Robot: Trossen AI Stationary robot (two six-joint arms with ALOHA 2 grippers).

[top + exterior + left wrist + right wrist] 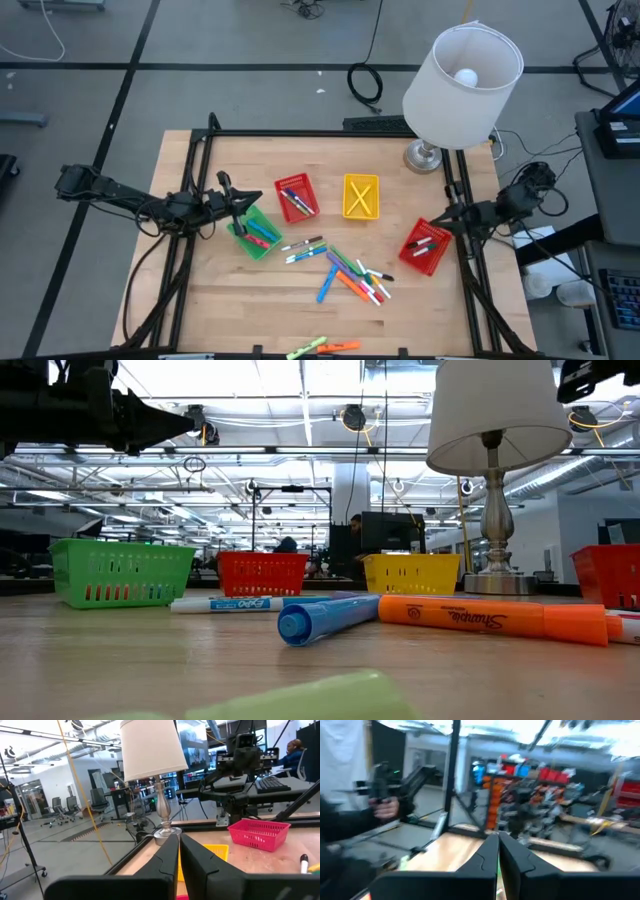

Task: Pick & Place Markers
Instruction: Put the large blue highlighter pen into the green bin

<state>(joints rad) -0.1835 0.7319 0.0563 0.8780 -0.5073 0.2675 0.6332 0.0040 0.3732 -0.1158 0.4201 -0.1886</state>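
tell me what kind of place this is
Likely a robotics lab or workshop in a big open industrial hall: exposed ceiling ducts, shelves of parts bins, office chairs and a person at a keyboard.

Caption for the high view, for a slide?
Loose markers mid-table among four baskets; both arms at the outer baskets, fingers shut.

Green basket (256,236) at nine o'clock held blue and red markers (262,233); two red baskets (296,196) (426,246) flanked a yellow one (361,196) at twelve. Blue, green, orange and white sticks lay on pale wood (240,300); the lampshade (463,72) was white.
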